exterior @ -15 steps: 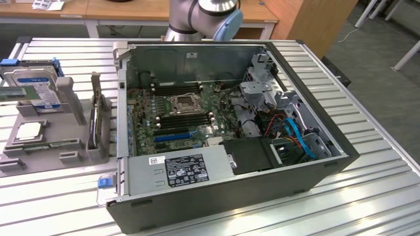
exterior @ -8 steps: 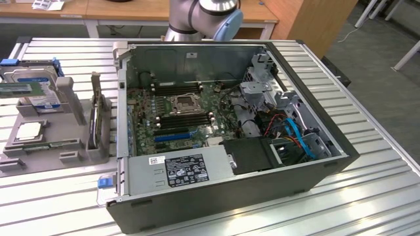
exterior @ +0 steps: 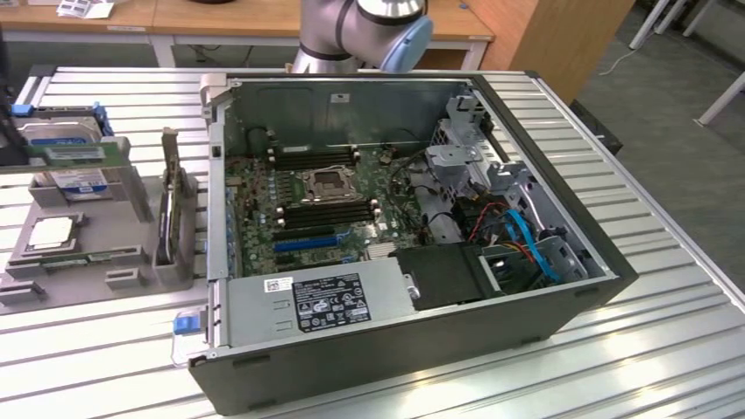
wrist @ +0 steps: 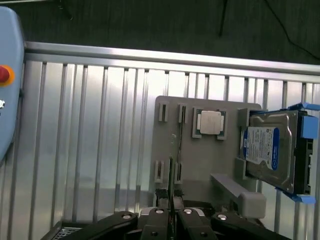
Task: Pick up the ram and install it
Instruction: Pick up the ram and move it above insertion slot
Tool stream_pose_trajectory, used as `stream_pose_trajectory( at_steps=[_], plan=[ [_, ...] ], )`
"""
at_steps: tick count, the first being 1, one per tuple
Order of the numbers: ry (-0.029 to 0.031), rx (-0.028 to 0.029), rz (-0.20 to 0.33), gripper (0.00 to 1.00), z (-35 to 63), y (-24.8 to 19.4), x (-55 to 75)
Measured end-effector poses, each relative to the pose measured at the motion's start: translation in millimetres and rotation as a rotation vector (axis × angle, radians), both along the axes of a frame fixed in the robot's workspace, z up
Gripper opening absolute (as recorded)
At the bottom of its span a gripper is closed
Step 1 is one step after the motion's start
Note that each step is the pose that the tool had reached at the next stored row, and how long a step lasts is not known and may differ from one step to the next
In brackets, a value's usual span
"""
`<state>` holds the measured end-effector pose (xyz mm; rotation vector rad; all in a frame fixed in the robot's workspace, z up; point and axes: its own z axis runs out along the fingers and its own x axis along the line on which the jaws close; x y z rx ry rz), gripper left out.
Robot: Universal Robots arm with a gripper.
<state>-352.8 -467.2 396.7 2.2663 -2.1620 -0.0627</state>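
Observation:
The ram point(exterior: 82, 154) is a long green board with a white label. It hangs level in the air at the exterior view's left edge, in front of the hard drive. In the wrist view the ram point(wrist: 171, 182) shows edge-on as a thin dark line, and my gripper point(wrist: 171, 212) is shut on it, one black finger on each side. The gripper is high above the grey parts fixture point(wrist: 200, 165). The open computer case point(exterior: 407, 218) lies in the middle of the table. Its motherboard has black memory slots point(exterior: 331, 212) beside the processor socket point(exterior: 328, 185).
On the fixture lie a blue-labelled hard drive point(wrist: 267, 150) and a square silver processor chip point(wrist: 210, 122). A grey upright rack point(exterior: 174, 209) stands between the fixture and the case. The arm point(exterior: 349, 26) rises behind the case. The slatted table point(exterior: 652, 332) ends near the fixture.

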Motion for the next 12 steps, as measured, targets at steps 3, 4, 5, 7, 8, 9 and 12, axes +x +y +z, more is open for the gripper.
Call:
stream_pose_trajectory(
  at_steps=[3,4,5,7,8,9,12],
  plan=[
    [-0.0001,0.0002,0.002,0.13,-0.1,0.0,13.1],
    [0.0000,0.0001,0.003,0.13,0.0,0.0,17.3],
    [0.0000,0.0001,0.003,0.13,0.0,0.0,21.5],
    [-0.0002,0.0002,0.005,0.13,-0.1,0.0,30.5],
    [0.0000,0.0002,0.006,0.13,0.0,-0.1,34.8],
    [-0.0001,0.0002,0.007,0.13,0.0,0.0,39.2],
    [-0.0001,0.0004,0.009,0.13,-0.1,0.0,52.3]
  ],
)
